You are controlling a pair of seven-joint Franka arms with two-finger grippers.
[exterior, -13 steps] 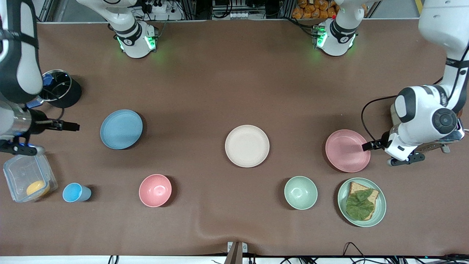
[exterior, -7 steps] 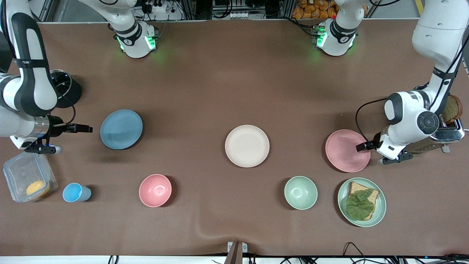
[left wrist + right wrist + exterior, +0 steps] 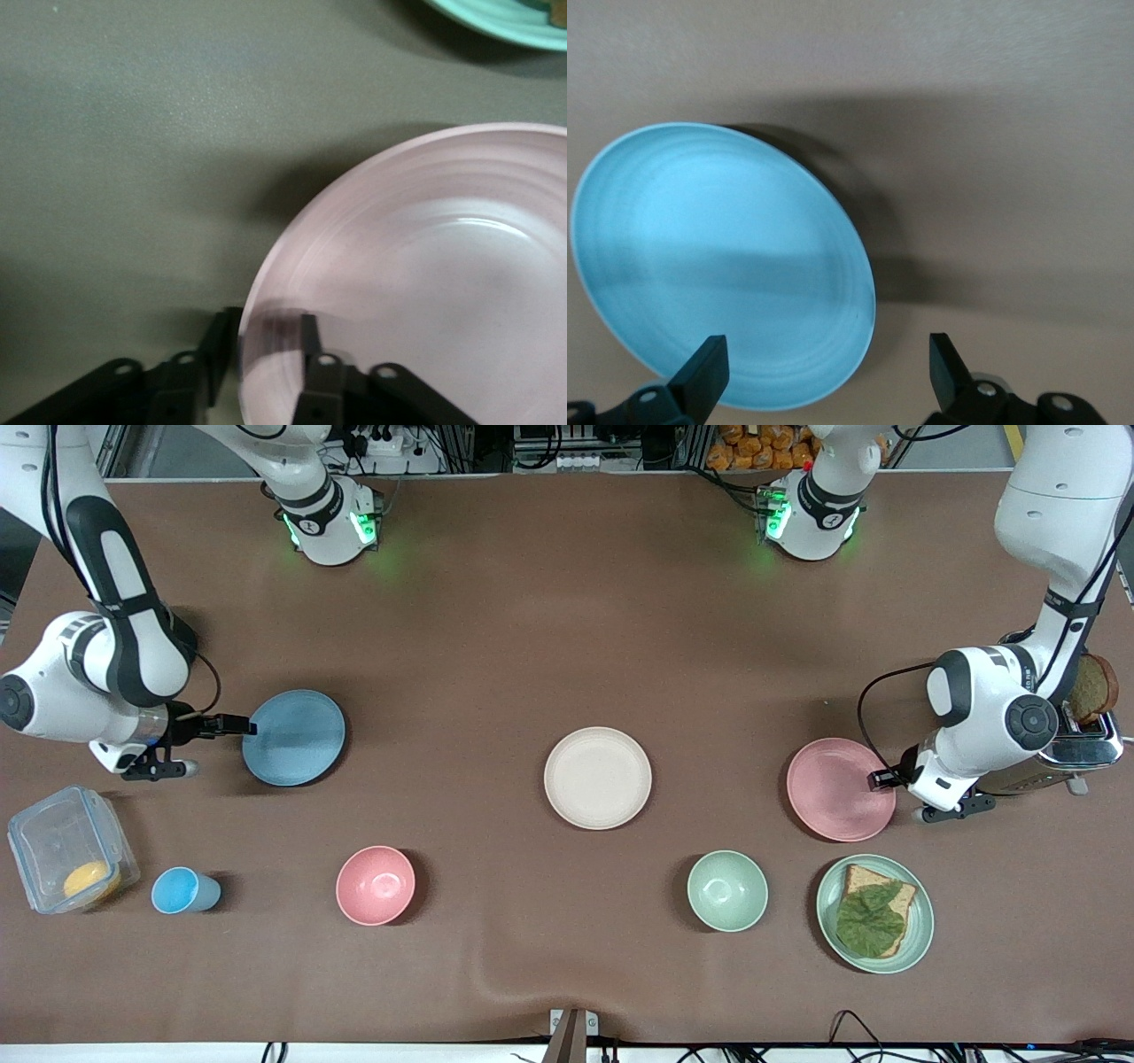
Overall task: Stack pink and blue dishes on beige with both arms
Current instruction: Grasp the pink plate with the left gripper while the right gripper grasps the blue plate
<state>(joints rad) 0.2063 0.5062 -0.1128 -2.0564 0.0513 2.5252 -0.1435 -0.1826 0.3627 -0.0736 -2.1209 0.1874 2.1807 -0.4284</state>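
Note:
The beige plate point(image 3: 598, 778) lies bare at mid-table. Toward the left arm's end lies the pink plate point(image 3: 837, 788). My left gripper point(image 3: 877, 779) is at that plate's rim, on the side toward the toaster. In the left wrist view the left gripper point(image 3: 266, 341) has its fingers drawn close on the pink plate point(image 3: 425, 283), one outside the rim and one inside. The blue plate point(image 3: 297, 740) lies toward the right arm's end. My right gripper point(image 3: 237, 727) stands open at its rim. The right wrist view has the blue plate's point(image 3: 718, 266) edge between the wide-spread fingers of the right gripper point(image 3: 826, 372).
Nearer the front camera stand a pink bowl point(image 3: 376, 885), a green bowl point(image 3: 727, 890), a green plate point(image 3: 924, 921) with bread and lettuce, a blue cup point(image 3: 182, 891) and a clear box point(image 3: 66, 850). A toaster point(image 3: 1085, 748) stands beside the left arm.
The right arm swung in from the table's end, and its gripper reached the blue plate's rim. The left gripper edged onto the pink plate's rim. No plate has moved.

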